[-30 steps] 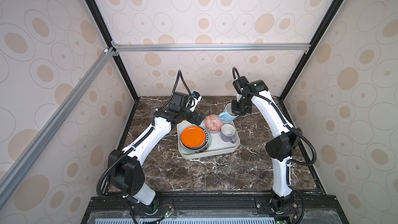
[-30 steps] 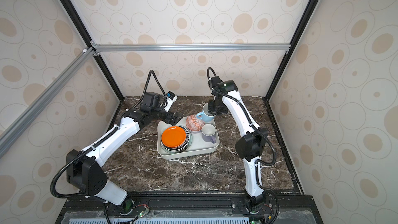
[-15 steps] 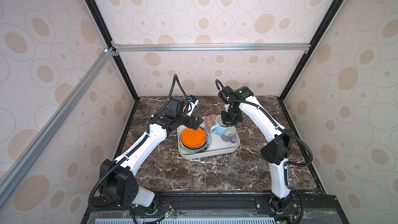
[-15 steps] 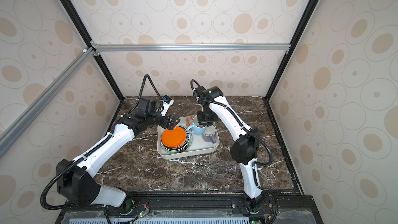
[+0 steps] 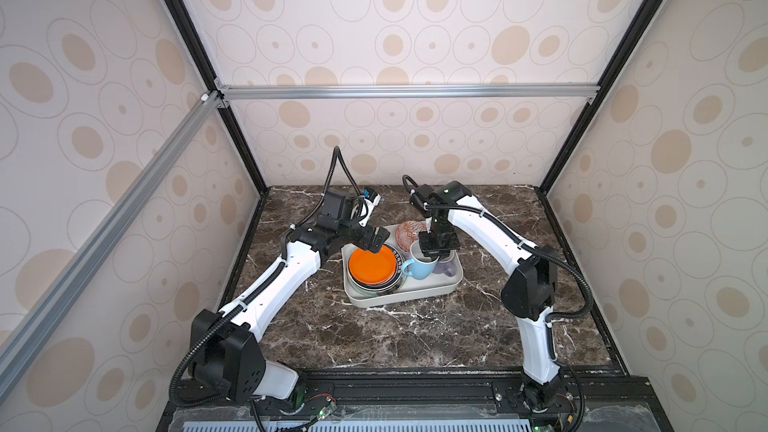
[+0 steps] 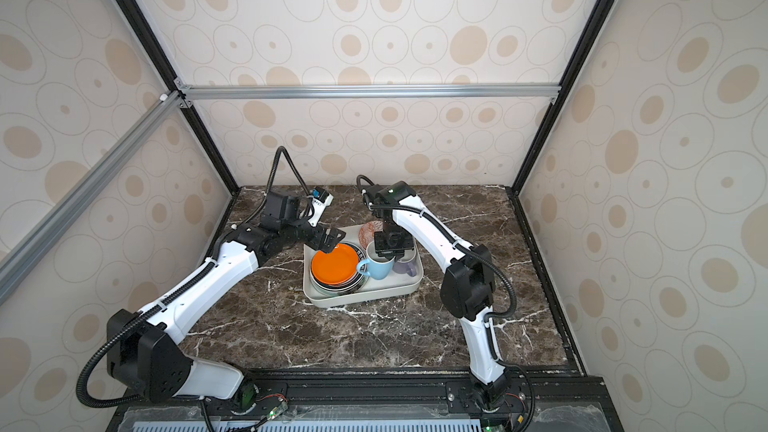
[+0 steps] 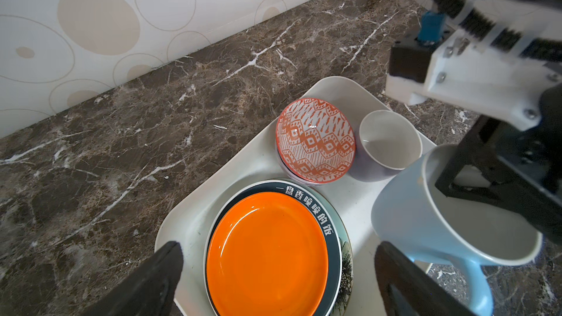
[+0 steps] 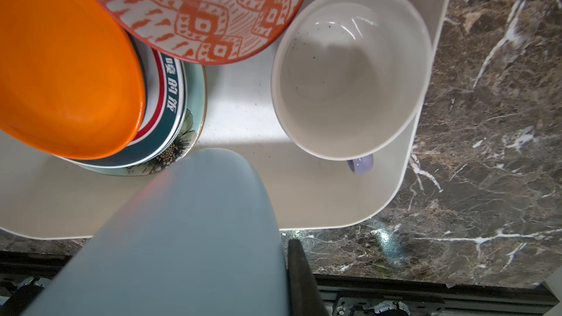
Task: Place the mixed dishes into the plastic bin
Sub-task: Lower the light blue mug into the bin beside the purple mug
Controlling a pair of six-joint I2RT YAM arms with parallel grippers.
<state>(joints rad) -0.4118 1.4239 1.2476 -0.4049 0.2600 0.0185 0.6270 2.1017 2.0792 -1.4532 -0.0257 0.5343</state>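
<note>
The white plastic bin (image 5: 399, 302) (image 6: 357, 299) sits mid-table. It holds a plate stack topped by an orange plate (image 5: 371, 266) (image 7: 267, 253) (image 8: 60, 71), a red-patterned bowl (image 5: 409, 231) (image 7: 316, 139) and a lavender mug (image 5: 448, 270) (image 8: 349, 71). My right gripper (image 5: 433, 258) (image 6: 390, 257) is shut on the rim of a light blue mug (image 5: 419, 270) (image 7: 425, 217) (image 8: 188, 238), one finger (image 8: 301, 281) outside its wall. The mug hangs just above the bin between the stack and the lavender mug. My left gripper (image 5: 376, 241) (image 7: 278, 258) is open, empty, above the stack's far edge.
The brown marble tabletop (image 5: 395, 338) surrounds the bin on every side. Patterned enclosure walls stand at the back and both sides, with black posts (image 5: 544, 184) in the back corners. A black rail (image 5: 415, 384) runs along the front edge.
My right arm has carried the light blue mug from behind the bin to over its middle and lowered it. My left gripper has barely moved.
</note>
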